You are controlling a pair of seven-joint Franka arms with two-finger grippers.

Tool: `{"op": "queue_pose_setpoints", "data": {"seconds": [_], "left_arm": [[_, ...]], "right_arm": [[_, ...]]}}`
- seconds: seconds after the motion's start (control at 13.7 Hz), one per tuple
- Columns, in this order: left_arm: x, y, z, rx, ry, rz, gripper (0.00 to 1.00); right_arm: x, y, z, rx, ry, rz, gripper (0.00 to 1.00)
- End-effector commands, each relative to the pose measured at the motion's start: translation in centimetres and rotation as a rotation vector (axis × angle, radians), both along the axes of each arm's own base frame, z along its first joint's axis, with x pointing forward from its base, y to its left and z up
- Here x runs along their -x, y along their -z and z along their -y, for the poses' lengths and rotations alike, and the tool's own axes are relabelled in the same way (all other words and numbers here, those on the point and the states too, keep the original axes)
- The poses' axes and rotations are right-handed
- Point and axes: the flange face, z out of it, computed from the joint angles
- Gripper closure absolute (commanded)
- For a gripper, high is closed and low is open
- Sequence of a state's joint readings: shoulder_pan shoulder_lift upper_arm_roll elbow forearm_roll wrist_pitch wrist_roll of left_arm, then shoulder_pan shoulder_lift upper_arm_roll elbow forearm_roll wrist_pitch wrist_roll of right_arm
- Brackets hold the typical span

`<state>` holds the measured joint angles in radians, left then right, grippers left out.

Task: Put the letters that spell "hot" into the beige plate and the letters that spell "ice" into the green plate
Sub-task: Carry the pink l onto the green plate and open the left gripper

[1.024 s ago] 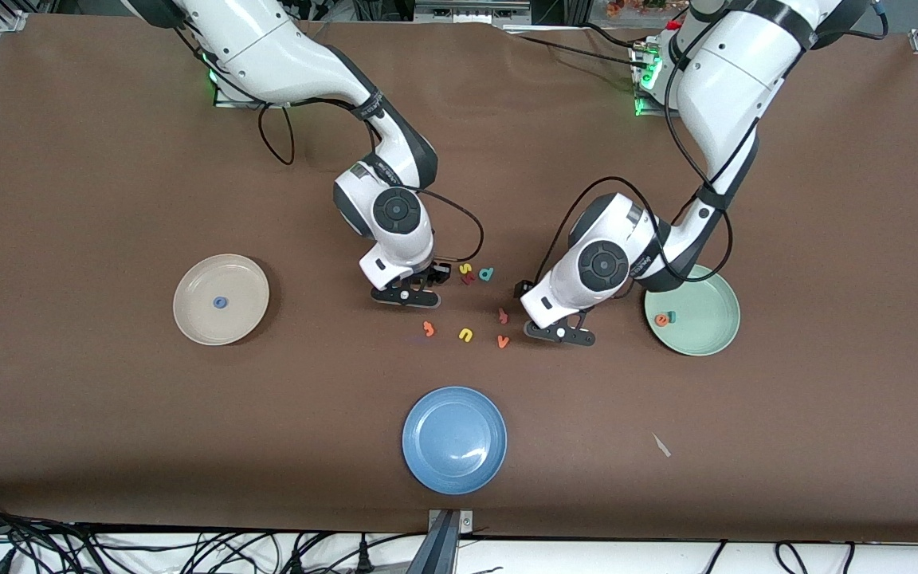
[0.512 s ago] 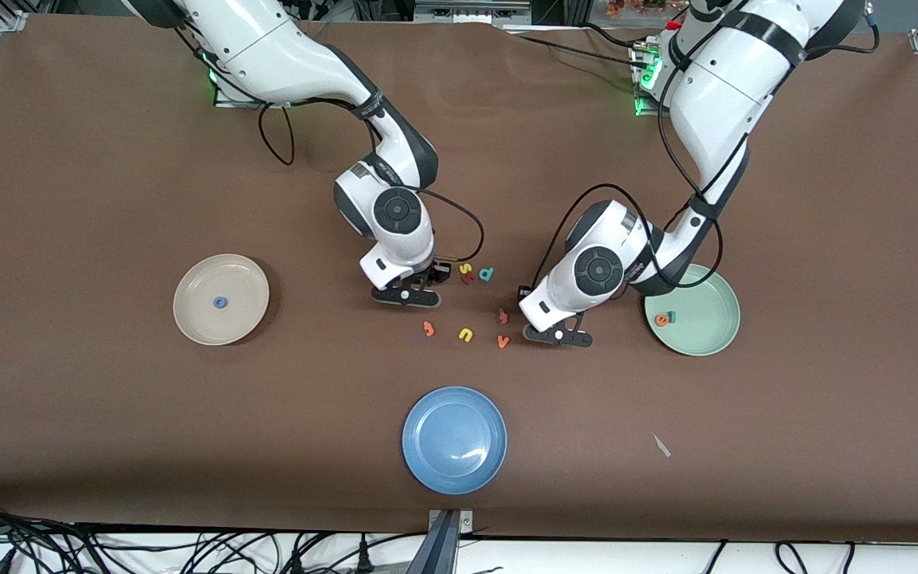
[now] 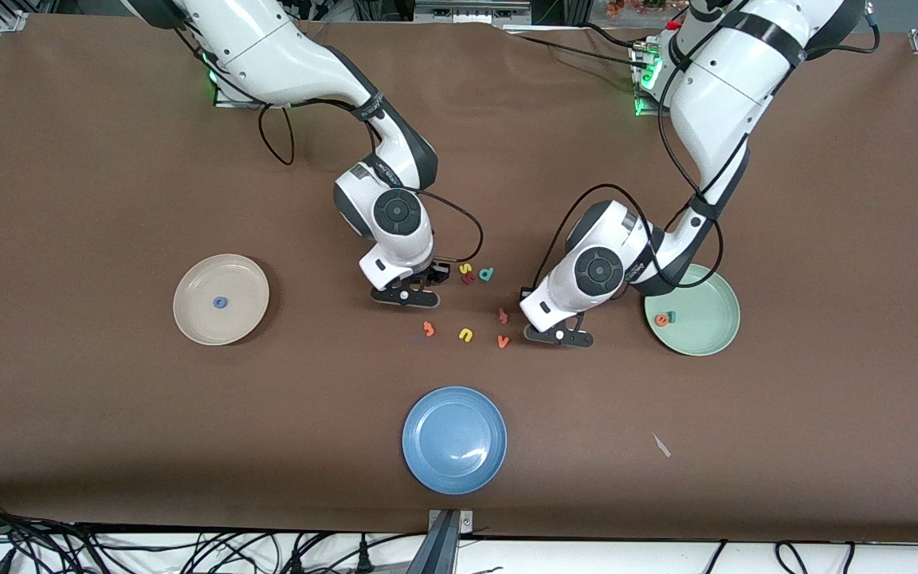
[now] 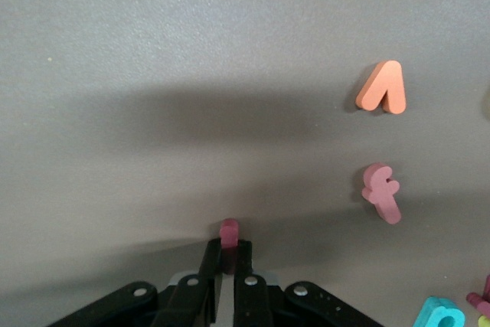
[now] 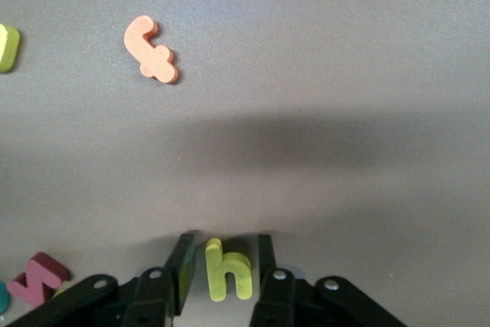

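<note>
My left gripper (image 4: 228, 246) is shut on the dark red i (image 4: 229, 230), low at the tabletop; in the front view this gripper (image 3: 559, 336) is beside the green plate (image 3: 710, 323). That plate holds the orange e (image 3: 661, 320) and teal c (image 3: 671, 316). My right gripper (image 5: 222, 254) stands open around the yellow h (image 5: 226, 269), which lies flat between its fingers; from the front this gripper (image 3: 405, 296) is mid-table. The orange t (image 3: 428, 328) lies nearer the front camera than it. The blue o (image 3: 220, 302) rests in the beige plate (image 3: 196, 279).
Loose letters lie between the grippers: a yellow u-shape (image 3: 466, 335), an orange v (image 3: 503, 341), a pinkish hooked letter (image 3: 503, 316), a yellow s (image 3: 465, 269), a dark red letter (image 3: 468, 279) and a teal d (image 3: 487, 274). A blue plate (image 3: 454, 439) sits nearest the front camera.
My left gripper has slid a little toward the loose letters and closed from open onto the dark red i. The right gripper has stayed over the h.
</note>
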<state>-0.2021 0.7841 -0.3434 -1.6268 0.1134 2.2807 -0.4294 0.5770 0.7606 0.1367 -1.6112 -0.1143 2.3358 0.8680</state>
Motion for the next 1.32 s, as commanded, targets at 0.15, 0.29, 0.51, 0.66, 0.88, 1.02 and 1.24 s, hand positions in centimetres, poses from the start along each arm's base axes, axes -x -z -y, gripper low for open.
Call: {"op": "queue_pose_setpoints", "data": {"seconds": [0.15,0.29,0.51,0.66,0.88,1.02,1.24], "left_arm": [[-2.5,-6.1,-4.1,-0.065,-0.044,0.011,1.00],[-3.0,-7.7,-7.1,-0.102,-0.075,-0.031,1.00],[-3.1,-7.3,-12.1,-0.205,0.028,-0.095,1.00],[-3.5,-6.1,-15.6,-0.191,0.068,-0.126,1.00],[-4.7,-5.2,-22.4,-0.143,0.135,-0.147,1.00],[-5.1,-4.5,-25.0,-0.121,0.157,-0.155,1.00],[-5.2,-4.1,-25.7,-0.114,0.156,-0.157,0.38]], "right_arm": [[-0.2,0.3,-0.2,-0.006,0.004,-0.007,0.75],[-0.3,0.2,-0.2,-0.008,0.007,-0.008,0.90],[-0.5,-0.4,-0.3,-0.019,0.017,-0.013,0.95],[-2.0,-1.6,1.2,0.012,0.004,-0.045,0.97],[-3.1,-2.5,1.9,0.017,0.009,-0.053,0.97],[-3.1,-2.4,1.9,0.016,0.011,-0.053,0.97],[-3.1,-2.5,2.0,0.008,0.032,-0.071,0.66]]}}
